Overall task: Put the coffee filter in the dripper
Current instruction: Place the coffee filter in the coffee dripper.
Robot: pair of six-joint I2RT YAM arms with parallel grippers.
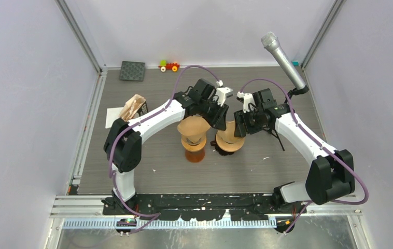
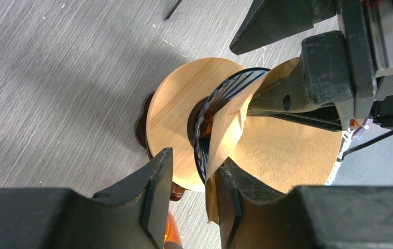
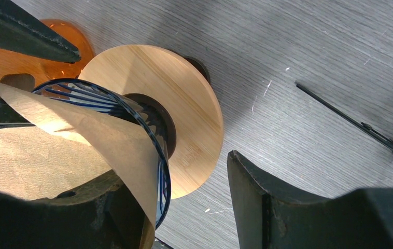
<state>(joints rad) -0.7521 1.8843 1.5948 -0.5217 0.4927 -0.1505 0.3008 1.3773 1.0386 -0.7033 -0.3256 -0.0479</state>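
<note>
Overhead, pale walls (image 1: pixel 28 78) and metal posts (image 1: pixel 80 36) are closing in three sides of a grey wood-grain table (image 1: pixel 158 171), which is carrying a few white specks. The left arm (image 1: pixel 153 122) and right arm (image 1: pixel 303 137) are bending in from the near edge and meeting at mid-table. A microphone (image 1: pixel 282 57) is slanting in over the far right corner.

The dripper (image 2: pixel 176 104), a blue-lined glass cone in a round wooden collar on a dark base, is standing between the two wrists. An orange glass piece (image 1: pixel 194 148) with a tan top is standing just beside it on the left.

The filter (image 2: pixel 288 150) is lying partly inside the cone, with one flap folding out over the rim.

The left gripper (image 2: pixel 193 166) is straddling that flap with its fingers apart. The paper is resting against one finger and a gap is showing at the other.

The right gripper (image 3: pixel 176 176) is straddling the rim, jaws spread. One finger is lying inside on the paper, and the other is hanging outside, clear of the collar.

At the left edge, brown paper filters are standing in a black holder beside a white sheet (image 1: pixel 114 116). A black mat (image 1: pixel 132 70) and a small toy (image 1: pixel 169 66) are lying along the far edge.
</note>
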